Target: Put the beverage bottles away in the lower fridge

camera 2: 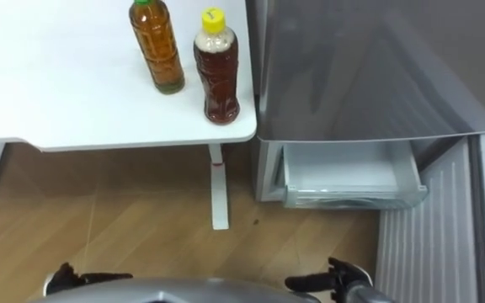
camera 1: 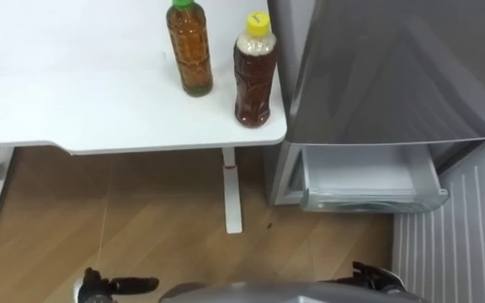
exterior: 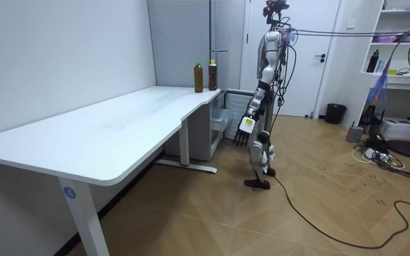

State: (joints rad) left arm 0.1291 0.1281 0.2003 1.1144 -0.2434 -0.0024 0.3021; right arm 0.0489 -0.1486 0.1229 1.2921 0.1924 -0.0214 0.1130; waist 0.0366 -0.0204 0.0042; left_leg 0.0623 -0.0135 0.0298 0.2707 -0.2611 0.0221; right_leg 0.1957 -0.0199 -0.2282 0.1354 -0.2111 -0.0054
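The two eye views sat side by side on the robot's head and looked steeply down from close above onto the corner of the white table [camera 1: 74, 93], the grey fridge [camera 1: 377, 67] with its pulled-out lower drawer [camera 1: 369, 181], and the wooden floor [camera 1: 141, 210] below. The room view stood well off beyond the table's long end, facing along it toward the whole robot standing by the fridge. All views shared the table corner with the green-capped bottle [camera 1: 189, 49] and the yellow-capped bottle [camera 1: 253, 71].

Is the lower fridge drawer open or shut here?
Open: the lower fridge drawer juts out past the grey upper door, its pale inside showing.
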